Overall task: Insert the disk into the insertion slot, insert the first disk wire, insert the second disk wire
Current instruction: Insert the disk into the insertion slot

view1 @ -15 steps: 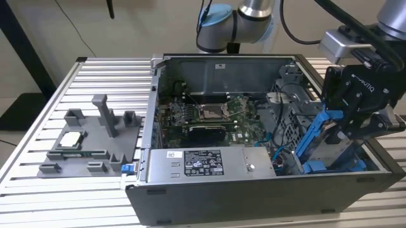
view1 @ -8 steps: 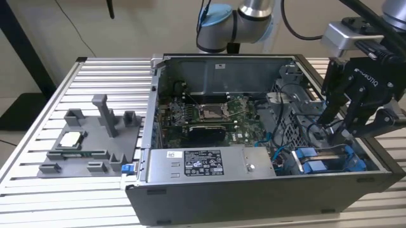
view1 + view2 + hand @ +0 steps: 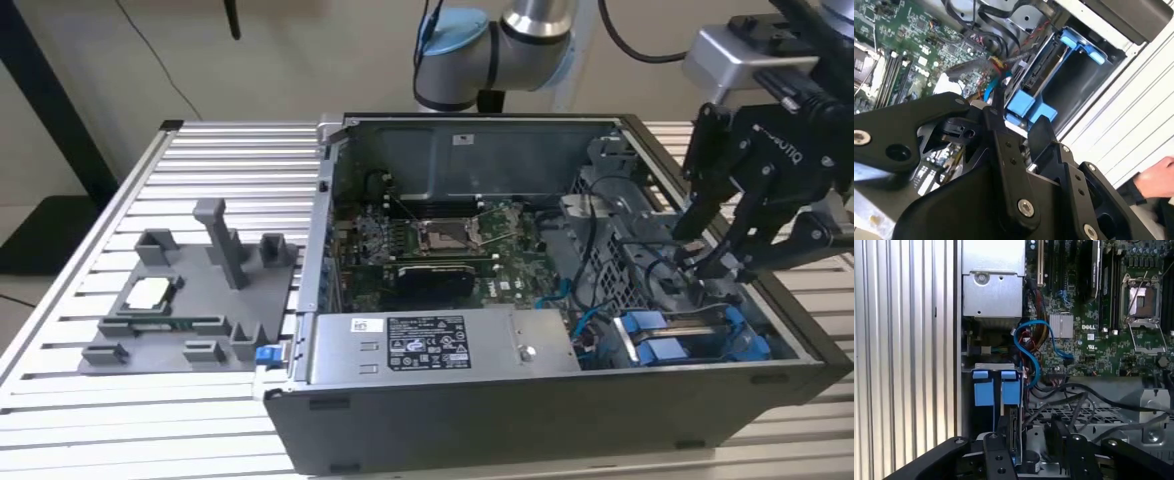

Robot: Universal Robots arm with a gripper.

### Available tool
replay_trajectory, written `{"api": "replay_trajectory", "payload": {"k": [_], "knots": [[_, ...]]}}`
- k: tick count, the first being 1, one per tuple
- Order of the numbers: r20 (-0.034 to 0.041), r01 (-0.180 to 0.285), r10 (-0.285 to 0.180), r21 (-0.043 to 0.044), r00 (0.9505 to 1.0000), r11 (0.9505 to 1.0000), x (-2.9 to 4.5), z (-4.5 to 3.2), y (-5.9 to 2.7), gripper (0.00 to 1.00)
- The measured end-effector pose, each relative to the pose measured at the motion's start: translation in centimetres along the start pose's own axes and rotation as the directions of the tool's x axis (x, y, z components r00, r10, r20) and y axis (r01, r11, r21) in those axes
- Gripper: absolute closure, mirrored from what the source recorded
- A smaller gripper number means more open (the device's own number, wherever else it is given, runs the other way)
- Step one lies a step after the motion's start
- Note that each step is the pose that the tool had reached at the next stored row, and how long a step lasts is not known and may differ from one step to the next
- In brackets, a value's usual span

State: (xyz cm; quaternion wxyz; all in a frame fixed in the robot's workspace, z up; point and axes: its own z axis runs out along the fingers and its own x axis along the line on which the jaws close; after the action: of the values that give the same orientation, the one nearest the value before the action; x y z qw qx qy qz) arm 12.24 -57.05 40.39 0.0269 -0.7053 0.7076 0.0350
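1. One arm [image 3: 514,40] reaches over the far wall of the open computer case [image 3: 534,420], which stands on the slatted desk [image 3: 214,170]. Its black wrist hangs over the case's corner at the exterior view's right and tips down into the case.
2. Two fingers [image 3: 1003,437] stand apart in the first wrist view, so the jaws are parted with a clear gap, and nothing I can see is clamped between them.
3. Off to one side of the jaws lies the insertion slot [image 3: 983,420], marked by its blue tabs [image 3: 1010,387]. The disk [image 3: 1014,432] shows as a thin silver edge standing upright in that slot. It is just beside one finger and well apart from the other, and I cannot tell whether finger and disk touch.
4. One blue cable [image 3: 1029,347] loops near the slot, between it and the motherboard [image 3: 1094,340].
5. Most of the disk is hidden by the bay wall and the finger. In the second wrist view, a hand [image 3: 1156,180] beside the case is cut off by the picture's edge.
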Motion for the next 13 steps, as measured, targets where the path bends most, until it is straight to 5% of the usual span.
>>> {"api": "replay_trajectory", "payload": {"k": [2,6,13], "knots": [[0.0005,0.000,0.000,0.0079,1.0000,1.0000,-0.02,-0.09,0.02,0.53],[0.0006,0.007,-0.007,0.0554,1.0000,0.9984,-0.40,0.04,0.04,0.53],[0.0094,0.017,-0.017,0.0692,0.9998,0.9975,-0.93,1.11,0.49,0.53]]}}
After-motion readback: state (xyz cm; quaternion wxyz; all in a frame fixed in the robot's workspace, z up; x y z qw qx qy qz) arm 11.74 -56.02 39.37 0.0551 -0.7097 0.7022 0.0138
